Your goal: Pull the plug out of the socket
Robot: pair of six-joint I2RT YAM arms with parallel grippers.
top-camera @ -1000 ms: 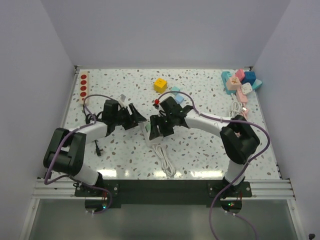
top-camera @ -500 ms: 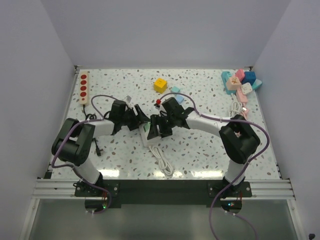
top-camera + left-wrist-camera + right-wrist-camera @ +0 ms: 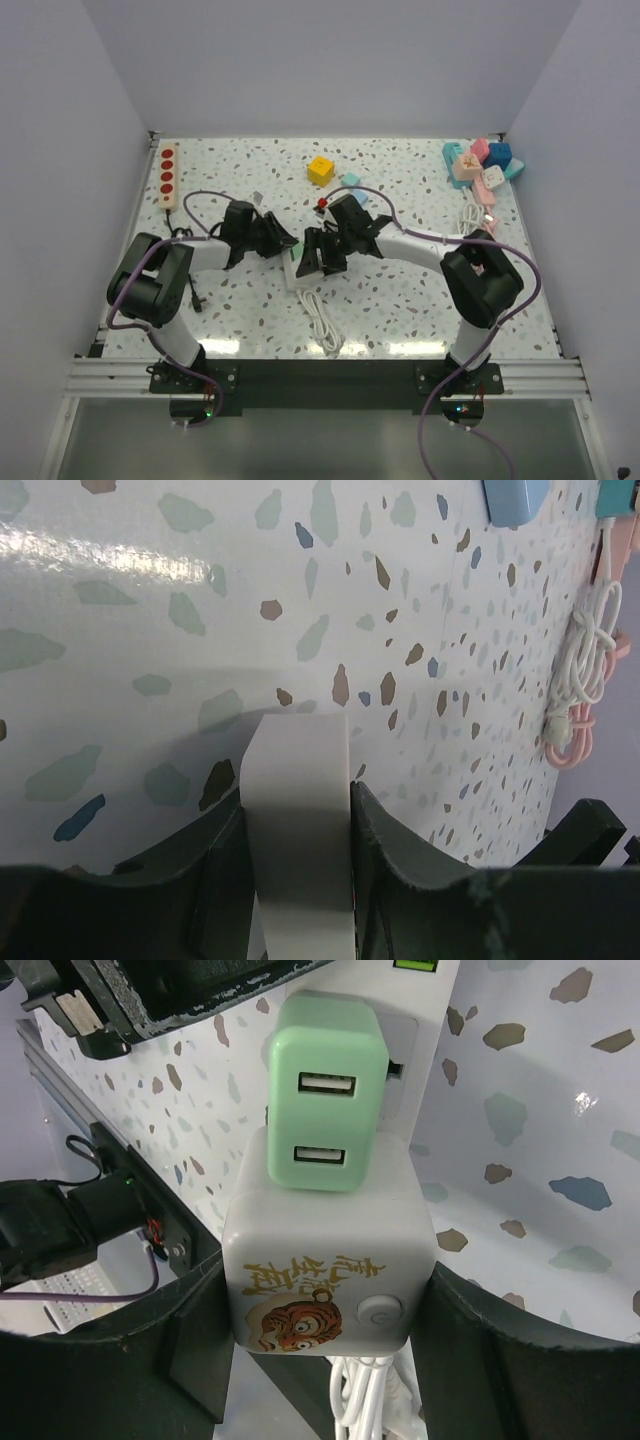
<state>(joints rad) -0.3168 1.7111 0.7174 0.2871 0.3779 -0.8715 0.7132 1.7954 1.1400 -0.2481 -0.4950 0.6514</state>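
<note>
A white cube plug (image 3: pixel 325 1260) with a tiger picture sits between the fingers of my right gripper (image 3: pixel 322 1305), which is shut on its two sides. A green USB plug (image 3: pixel 325 1090) sits beside it on the white socket. In the top view the socket (image 3: pixel 297 272) lies mid-table, my right gripper (image 3: pixel 316 262) on its right and my left gripper (image 3: pixel 284 243) at its far left end. In the left wrist view my left gripper (image 3: pixel 298 805) is shut on a white block (image 3: pixel 298 750). I cannot tell whether that block is a plug or part of the socket.
The socket's white cord (image 3: pixel 322 318) trails toward the near edge. A beige strip with red outlets (image 3: pixel 167 175) lies at the back left. A yellow cube (image 3: pixel 320 170) stands behind the grippers. Coloured adapters (image 3: pixel 480 163) and a coiled cable (image 3: pixel 472 212) sit back right. A black plug (image 3: pixel 197 297) lies near left.
My left gripper has moved right to the socket and its fingers have come together on the white block. The right gripper has stayed on the white plug.
</note>
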